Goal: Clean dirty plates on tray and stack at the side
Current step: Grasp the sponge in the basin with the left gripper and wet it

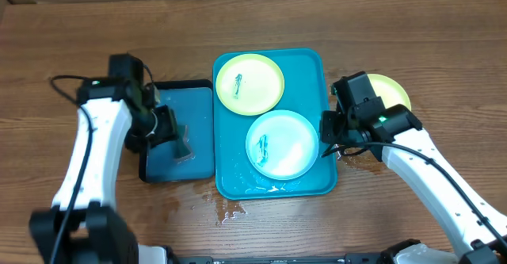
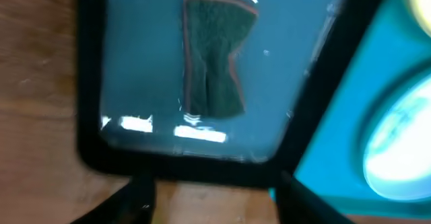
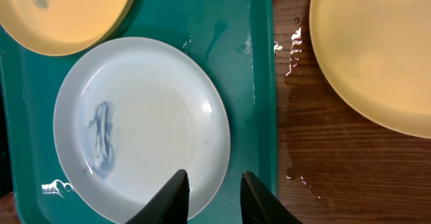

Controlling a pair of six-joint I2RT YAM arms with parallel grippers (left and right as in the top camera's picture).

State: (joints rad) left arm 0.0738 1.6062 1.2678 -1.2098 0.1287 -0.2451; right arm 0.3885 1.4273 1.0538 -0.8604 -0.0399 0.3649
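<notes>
right hand point(image 3: 212, 196) hangs over the near edge of the blue plate point(image 3: 141, 130). its fingers point(image 3: 172, 198) stand a small gap apart, with the plate's rim and a strip of tray point(image 3: 246, 56) showing between them. it grips nothing. the plate lies in the tray's near half, with a dark blue smear left of its middle. beyond it, at the tray's far end, a yellow-green plate point(image 3: 67, 15) carries a streak too. to the right, off the tray, a third plate point(image 3: 377, 49) sits on the wet worktop point(image 3: 316, 157), near the tray but apart from it.

left hand point(image 2: 214, 183) is spread wide and empty, above the near rim of the black tray point(image 2: 91, 116). a dark cloth point(image 2: 214, 62) lies flat in that tray, ahead of the hand and untouched.

the right wrist view shows the third plate's plain face. from overhead the right arm point(image 1: 432, 165) covers half of that plate. the overhead view shows the black tray set against the teal tray's left side, and a puddle point(image 1: 230, 208) on the worktop by the tray's near left corner.
</notes>
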